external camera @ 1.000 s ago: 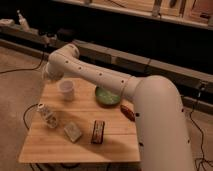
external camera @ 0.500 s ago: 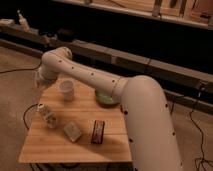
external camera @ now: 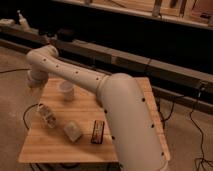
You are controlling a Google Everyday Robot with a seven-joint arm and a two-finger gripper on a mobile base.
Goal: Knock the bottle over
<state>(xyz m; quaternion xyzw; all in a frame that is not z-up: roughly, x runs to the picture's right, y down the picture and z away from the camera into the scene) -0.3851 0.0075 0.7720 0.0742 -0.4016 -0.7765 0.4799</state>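
Fingers can't be made out; gripper (external camera: pixel 35 82) sits at the table's (external camera: pixel 130 100) far-left edge, beside the cup (external camera: pixel 66 91). Bottle (external camera: pixel 46 115) stands toward the near-right of the gripper, leaning a bit, close to the left edge. Likely a short sweep toward camera tips it; open table lies to its right.

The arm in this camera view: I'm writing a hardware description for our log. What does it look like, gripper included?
The arm is a thick, rounded tube of glossy off-white shell segments, with rows of small dark dots along its sides. No cables or lettering show on it. The gripper, at its far-left end, is too dim to describe.
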